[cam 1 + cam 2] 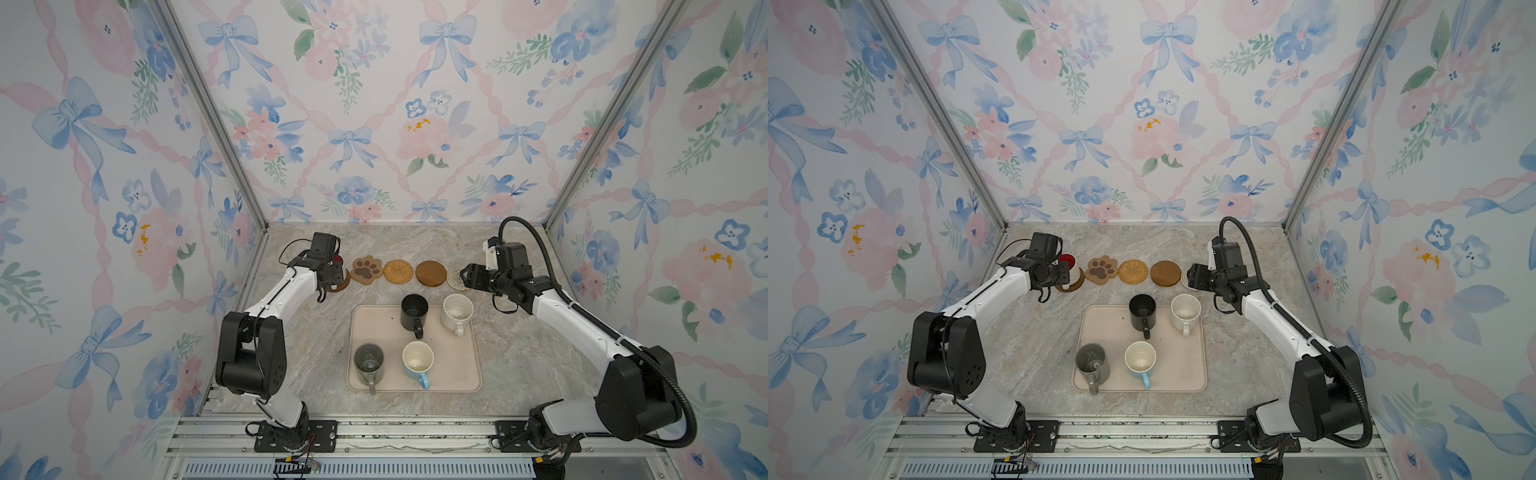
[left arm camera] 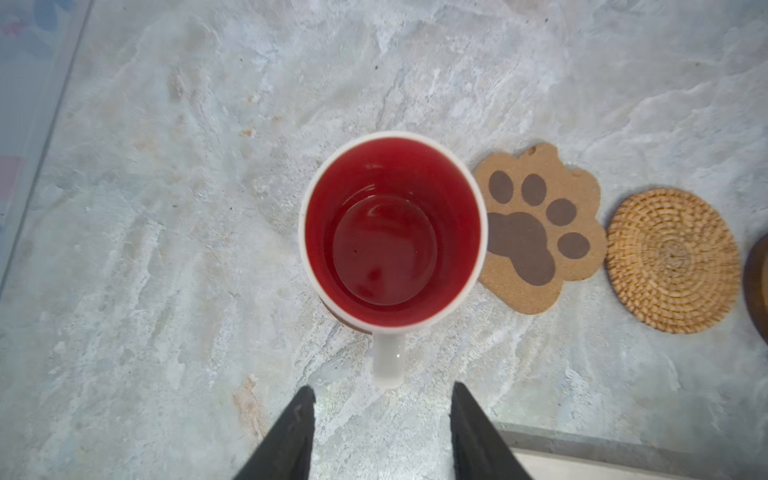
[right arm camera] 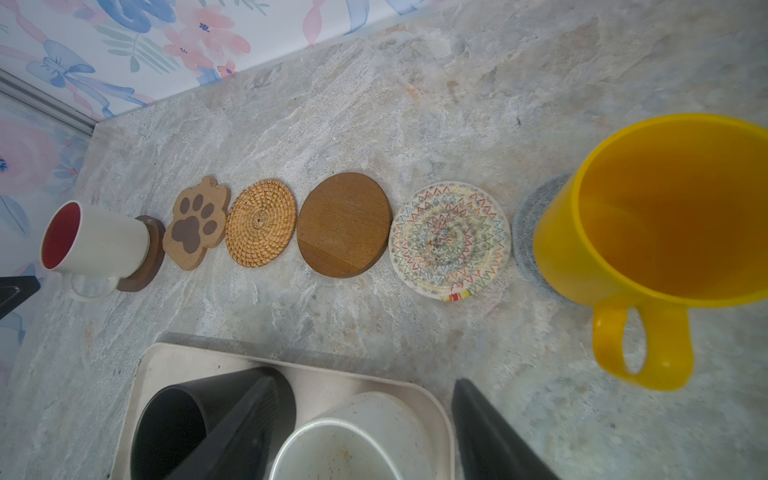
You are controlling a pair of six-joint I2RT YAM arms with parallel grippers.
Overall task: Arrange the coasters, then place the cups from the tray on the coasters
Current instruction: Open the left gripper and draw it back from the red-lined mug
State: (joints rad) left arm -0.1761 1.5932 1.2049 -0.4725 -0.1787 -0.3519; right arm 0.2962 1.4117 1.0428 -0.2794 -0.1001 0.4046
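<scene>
The cream speckled mug (image 1: pixel 457 311) on the tray (image 1: pixel 455 365) sits just in front of and below the open, empty right tool (image 1: pixel 464 277), well apart from the open left tool (image 2: pixel 382 391).

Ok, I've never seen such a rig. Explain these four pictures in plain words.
Two robot arms, each ending in a two-fingered gripper, work over a stone-look table. Two pictures look down from overhead; two come from wrist cameras. Six coasters lie in a row. A white mug with red inside stands on a dark wooden coaster, a yellow mug on the blue-grey coaster. Four mugs wait on the beige tray: black mug, cream speckled mug, grey mug, light blue mug. The left gripper and right gripper are open, holding nothing.
</scene>
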